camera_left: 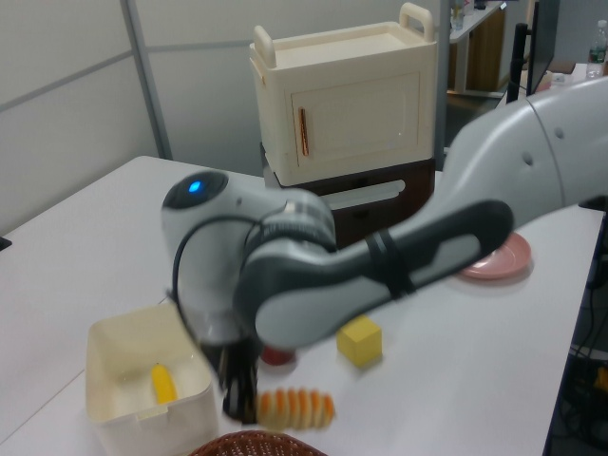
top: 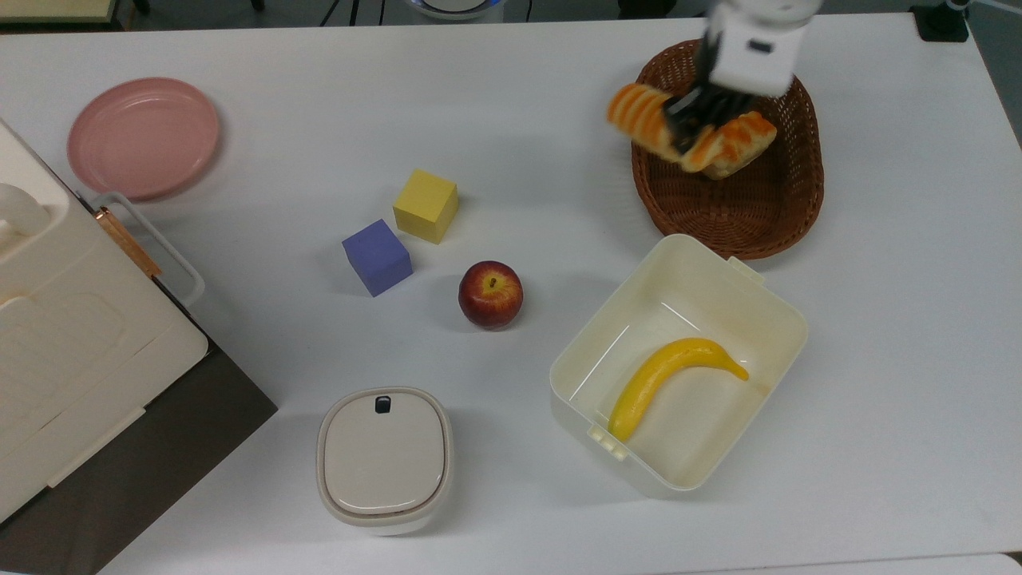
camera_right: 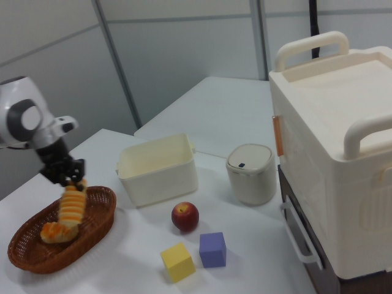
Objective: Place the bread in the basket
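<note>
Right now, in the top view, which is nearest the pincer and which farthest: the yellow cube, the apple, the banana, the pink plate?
From the pincer, shut on the bread:
1. Yellow cube, to the top view's left.
2. Apple, lower left.
3. Banana, below, in the cream box; close to the apple's distance.
4. Pink plate, far left.

The arm reaches in from 12 o'clock in the top view, hand [top: 688, 121] pointing down, fingers clamped on the bread [top: 639, 114].

No text, label, brand, number or sign can be read on anything here, neither on the arm nor on the containers.
</note>
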